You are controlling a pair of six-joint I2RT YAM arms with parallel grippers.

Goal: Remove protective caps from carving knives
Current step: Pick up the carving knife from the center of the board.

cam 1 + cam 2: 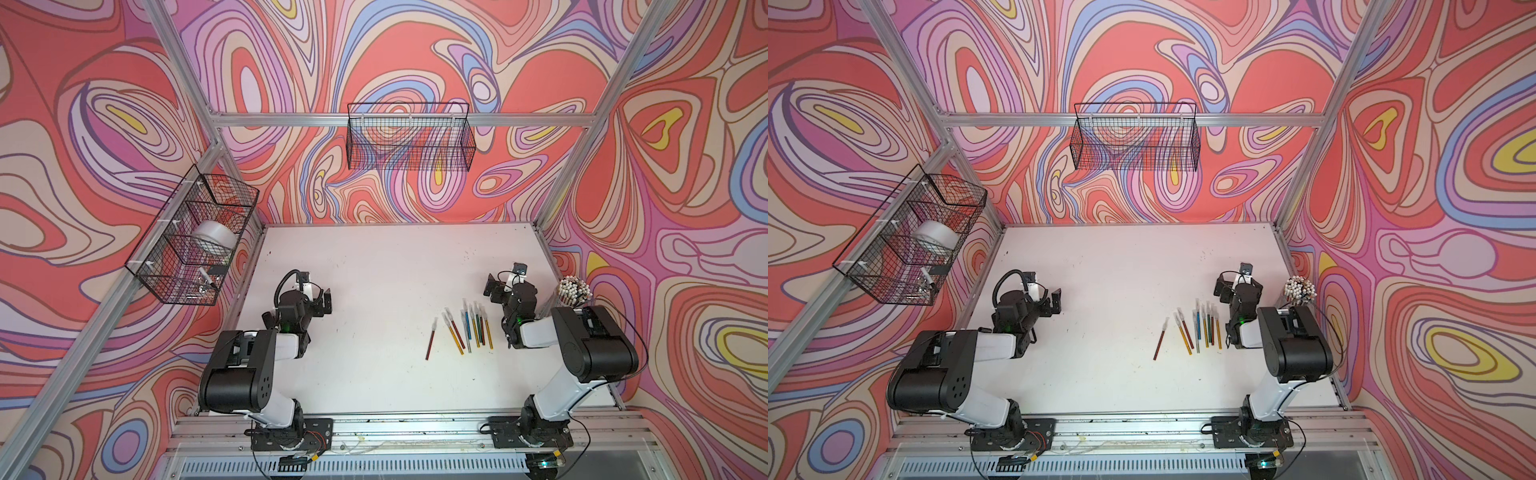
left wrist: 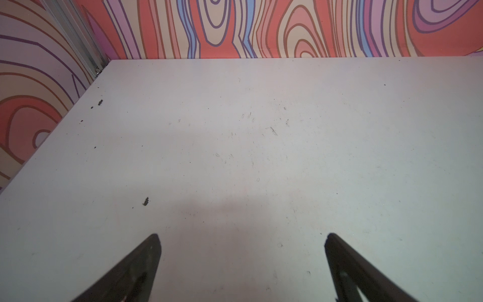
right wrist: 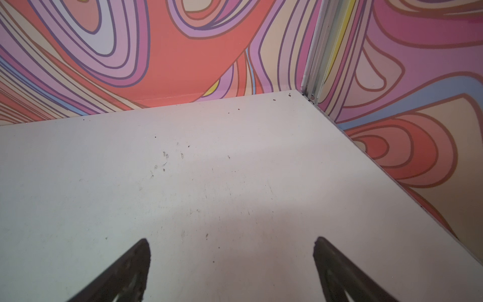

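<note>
Several carving knives (image 1: 471, 328) (image 1: 1202, 328) with red, gold, blue and green handles lie side by side on the white table (image 1: 374, 266), right of centre. One red knife (image 1: 430, 345) (image 1: 1159, 343) lies apart to their left. Each carries a whitish protective cap (image 1: 435, 323) on its far end. My right gripper (image 1: 510, 287) (image 3: 231, 243) hovers open just right of and beyond the cluster and holds nothing. On the table's left side my left gripper (image 1: 311, 296) (image 2: 241, 240) is also open and holds nothing. Both wrist views show only bare table and wall.
A cup of white-tipped sticks (image 1: 573, 291) stands at the right table edge beside the right arm. An empty wire basket (image 1: 409, 137) hangs on the back rail. A second basket (image 1: 195, 237) on the left rail holds a tape roll.
</note>
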